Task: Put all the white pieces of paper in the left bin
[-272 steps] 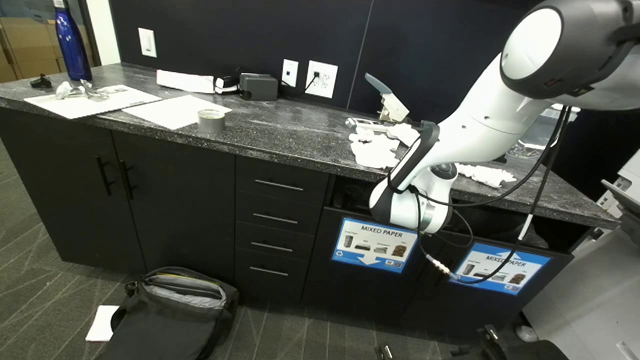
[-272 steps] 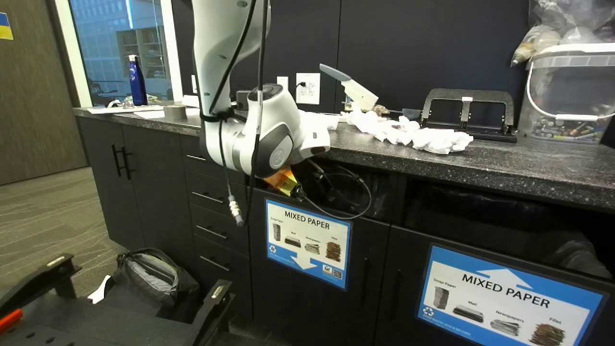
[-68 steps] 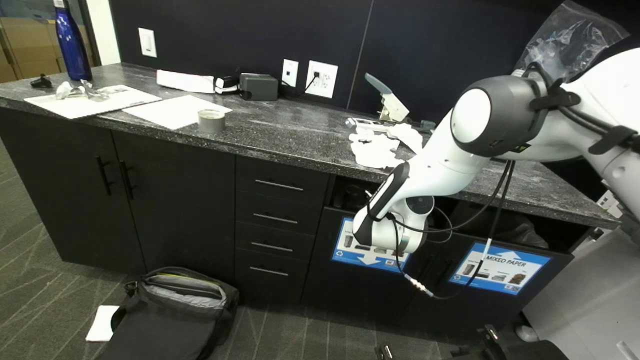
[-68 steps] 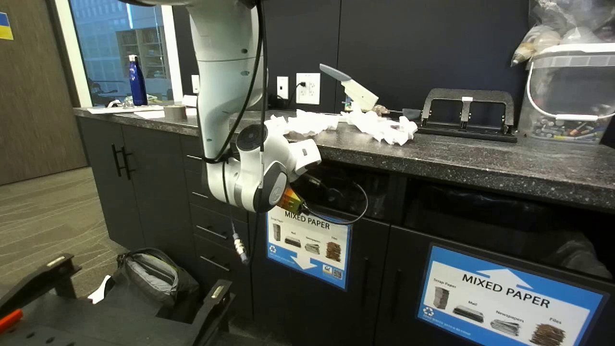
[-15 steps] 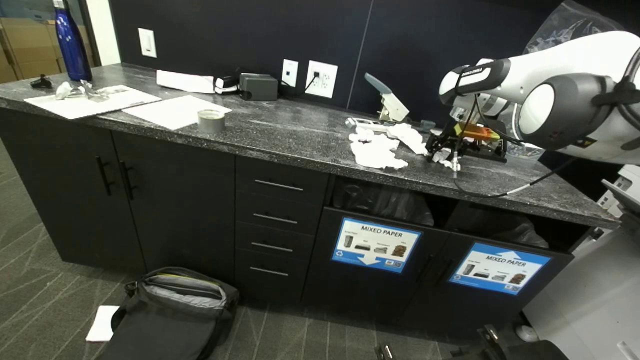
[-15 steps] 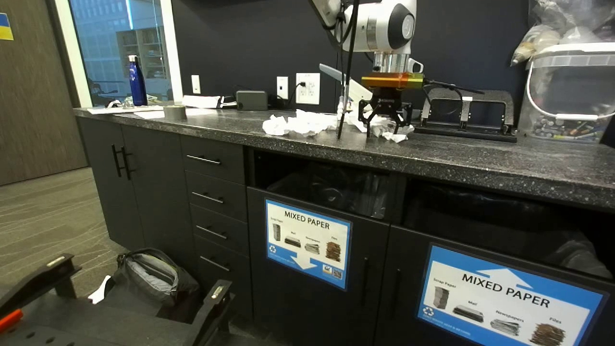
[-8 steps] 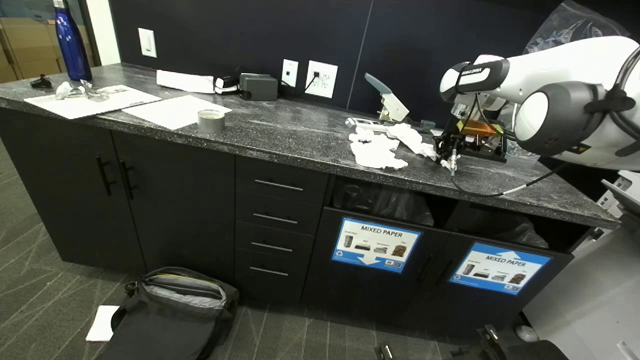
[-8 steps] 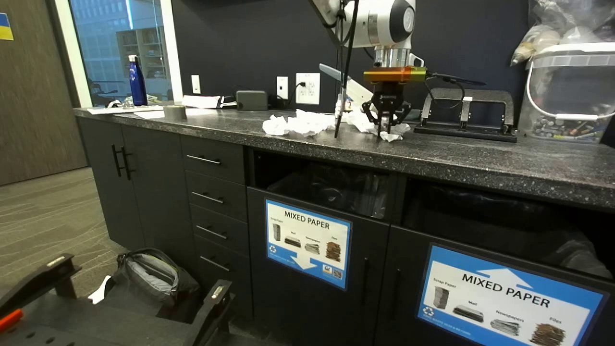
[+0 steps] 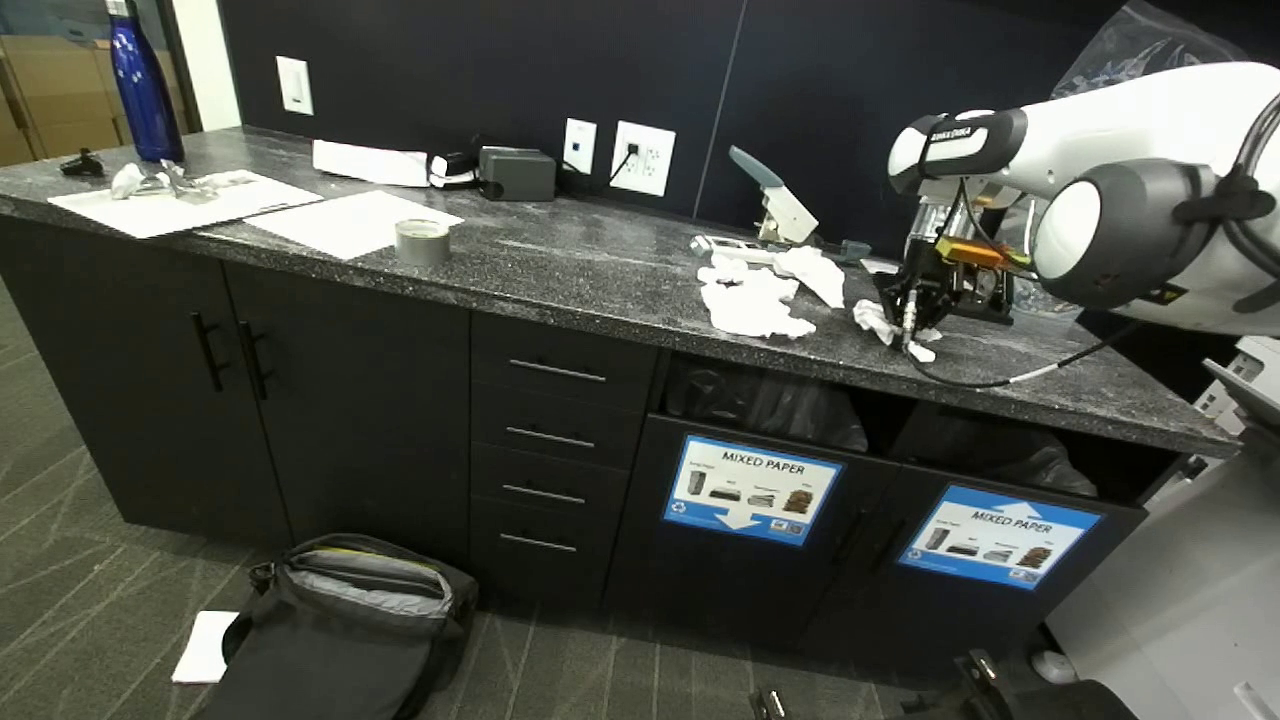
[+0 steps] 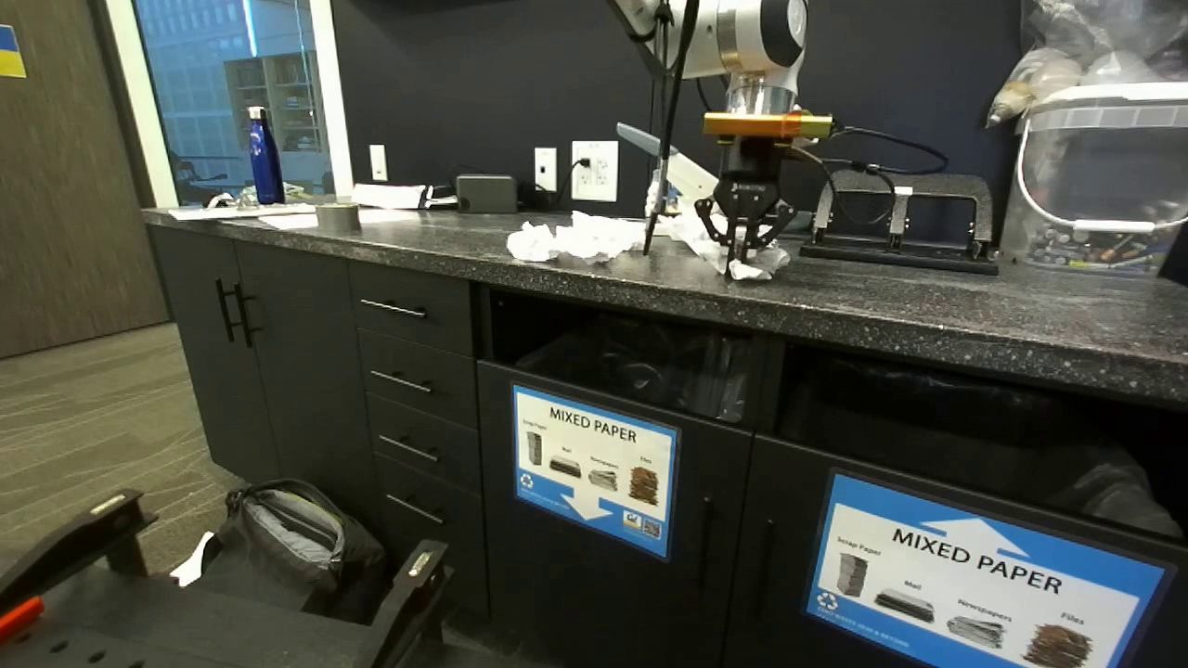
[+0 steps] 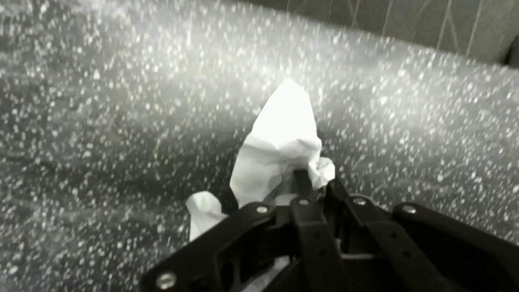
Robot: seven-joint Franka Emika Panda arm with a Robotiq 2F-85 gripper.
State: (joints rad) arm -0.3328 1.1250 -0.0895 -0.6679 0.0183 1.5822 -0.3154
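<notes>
In the wrist view my gripper (image 11: 318,182) is shut on a crumpled white piece of paper (image 11: 275,150), a fold of it pinched at the fingertips. Exterior views put this gripper (image 10: 737,263) low over the counter, with the scrap's loose edge (image 10: 756,267) beneath it. Another white corner (image 11: 204,211) shows beside the jaws; whether it is the same scrap I cannot tell. More white pieces of paper (image 9: 755,300) lie heaped to the left, one long scrap (image 9: 815,272) behind. Below the counter is the left bin (image 10: 575,575), dark-fronted, with its blue-bordered label (image 10: 594,468) and a black liner inside.
A stapler (image 9: 785,210) stands open behind the scraps. A hole punch (image 10: 900,218) and a clear bucket (image 10: 1095,176) stand to the right. Large flat sheets (image 9: 350,222) and a tape roll (image 9: 423,243) lie farther left. The right bin (image 10: 984,455) adjoins the left one.
The arm has come from in front of the left bin up to the counter. In the last second the fingers have closed on the scrap. A right-hand scrap seen earlier has left the counter.
</notes>
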